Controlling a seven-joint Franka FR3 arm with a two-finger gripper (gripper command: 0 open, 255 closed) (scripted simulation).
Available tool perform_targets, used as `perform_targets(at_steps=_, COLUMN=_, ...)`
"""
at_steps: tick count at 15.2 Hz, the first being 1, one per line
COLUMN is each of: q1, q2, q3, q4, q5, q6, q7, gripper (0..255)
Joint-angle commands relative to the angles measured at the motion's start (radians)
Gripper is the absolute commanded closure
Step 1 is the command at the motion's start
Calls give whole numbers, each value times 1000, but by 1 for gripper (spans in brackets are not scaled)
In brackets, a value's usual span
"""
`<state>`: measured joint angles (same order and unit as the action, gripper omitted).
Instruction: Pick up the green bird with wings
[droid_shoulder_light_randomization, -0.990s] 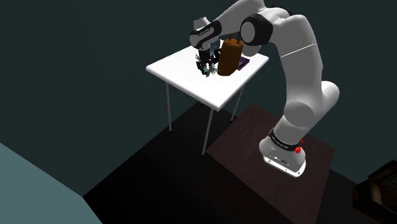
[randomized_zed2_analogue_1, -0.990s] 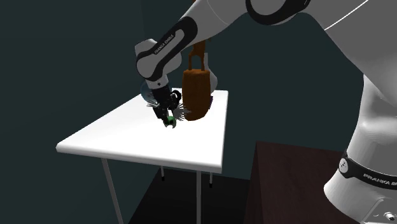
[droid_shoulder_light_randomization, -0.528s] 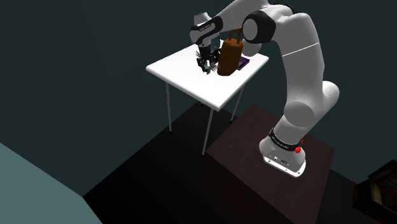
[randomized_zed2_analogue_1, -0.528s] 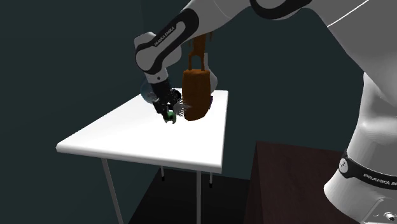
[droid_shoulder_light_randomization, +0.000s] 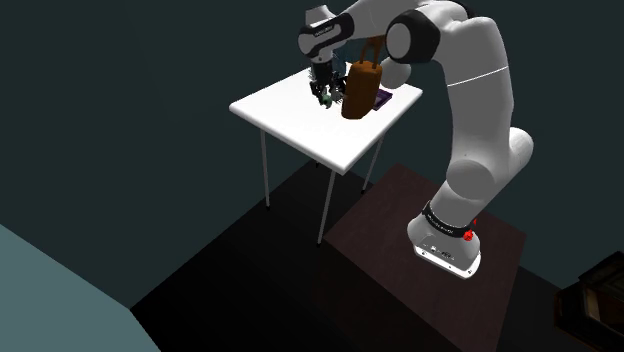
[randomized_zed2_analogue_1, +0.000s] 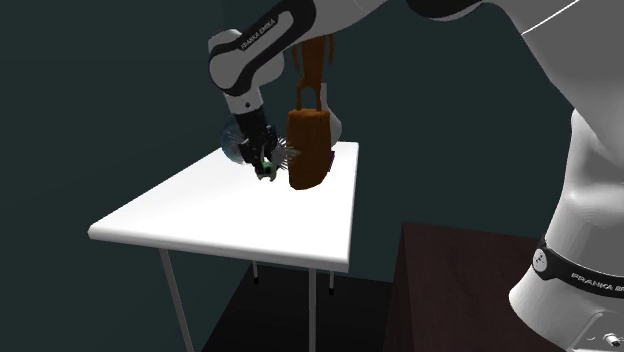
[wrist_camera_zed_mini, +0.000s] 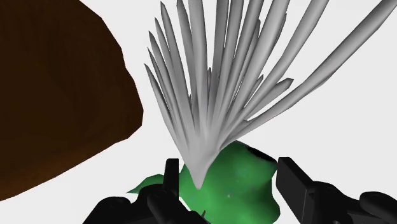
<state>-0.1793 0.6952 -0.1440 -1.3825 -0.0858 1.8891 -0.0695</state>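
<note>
Green plastic-looking flanks are sitting between the two black fingers (wrist_camera_zed_mini: 170, 184) of the gripper (wrist_camera_zed_mini: 228, 181). The jaws are standing narrow and clasping the green bird (wrist_camera_zed_mini: 245, 184) from either side, while its pale grey wings (wrist_camera_zed_mini: 216, 83) are fanning out past the fingertips. In the second exterior view the bird is hanging in the gripper over the far part of the white table (randomized_zed2_analogue_1: 200, 220). It is seemingly just clear of the top, though I cannot tell whether its underside is touching.

The step in hand, I am judging, is the lift itself. Doing it well is calling for a straight rise with the clasp unchanged, since the fingers are gripping a rounded body that could twist or slip. Any sideways swing should be going away from the brown bag (randomized_zed2_analogue_1: 309, 150), which is standing just beside the gripper. The spread wing tips are pointing out near its side and could catch on it and drag the bird askew.

As for containers, that bag is standing upright on the table with its handles (randomized_zed2_analogue_1: 312, 68) rising above it. Its mouth is hidden, so what it is holding cannot be told. In the shoulder view a flat purple thing (droid_shoulder_light_randomization: 382, 98) is lying on the table at the bag's foot. A pale bluish rounded shape (randomized_zed2_analogue_1: 231, 148) is showing just behind the gripper, and I cannot tell whether it is a vessel.
</note>
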Motion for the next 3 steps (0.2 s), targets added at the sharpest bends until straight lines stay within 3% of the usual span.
perform_targets(at_steps=1, q1=1, q2=-10, q3=0, q4=11, q5=0, q6=-21, q7=-2, gripper=255)
perform_targets(at_steps=3, q1=1, q2=-10, q3=-1, q4=12, q5=0, q6=-22, q7=-2, gripper=255)
